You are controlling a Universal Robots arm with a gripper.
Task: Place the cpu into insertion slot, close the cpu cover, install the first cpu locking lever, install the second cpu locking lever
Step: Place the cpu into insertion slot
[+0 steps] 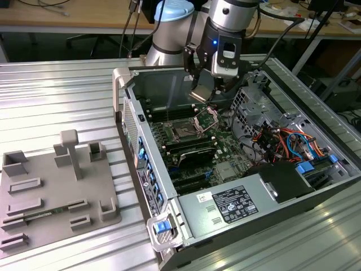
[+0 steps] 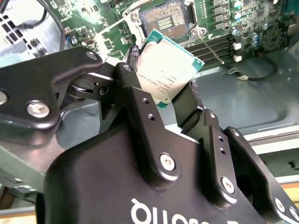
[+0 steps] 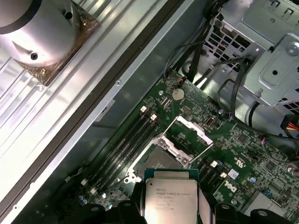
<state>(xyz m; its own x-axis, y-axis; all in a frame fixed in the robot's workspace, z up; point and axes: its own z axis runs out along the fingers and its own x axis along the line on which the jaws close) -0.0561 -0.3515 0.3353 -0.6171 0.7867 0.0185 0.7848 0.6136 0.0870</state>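
The gripper (image 2: 160, 85) is clenched on the cpu (image 2: 166, 70), grasping it by two opposite edges and holding it in the air inside the open computer case (image 1: 148, 169) on the counter (image 1: 56, 90). Below it, the insertion slot (image 3: 156, 162) lies uncovered, with the cpu cover (image 3: 189, 135) swung up beside it.

This looks like a robotics lab or workshop: a robot arm (image 1: 169, 34) reaches from the upper middle of the exterior view into an opened computer case (image 1: 131, 121) lying on a ribbed metal bench (image 1: 56, 96). A grey fixture plate (image 1: 53, 189) sits at lower left, and a wooden desk (image 1: 67, 22) strewn with cables (image 1: 53, 8) runs along the top edge.
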